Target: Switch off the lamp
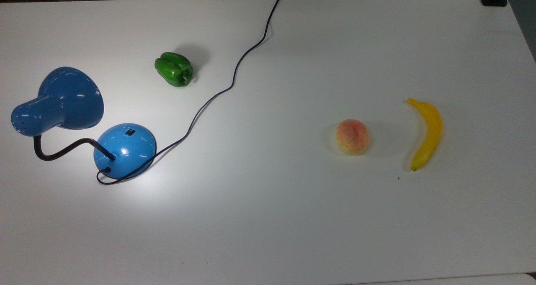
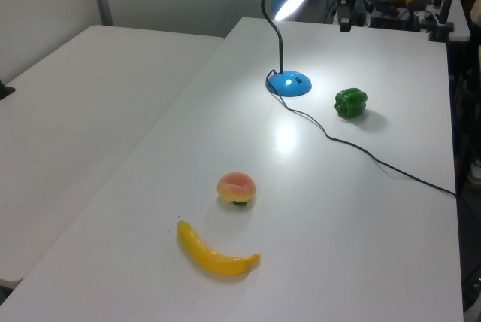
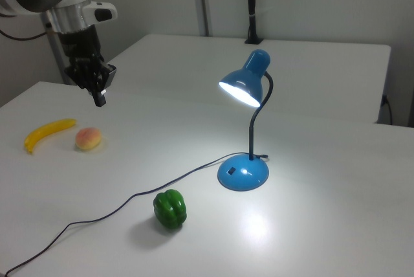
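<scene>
The lamp (image 3: 249,121) is standing lit on the white tabletop (image 1: 293,218), at the top view's left, shade glowing, cord (image 1: 217,92) trailing off past the green pepper (image 1: 174,69). Peach (image 1: 353,136) & banana (image 1: 425,133) are lying well apart from it. The claw (image 3: 99,99) is hanging above the tabletop, away from the lamp; grip state: closed, empty.
</scene>
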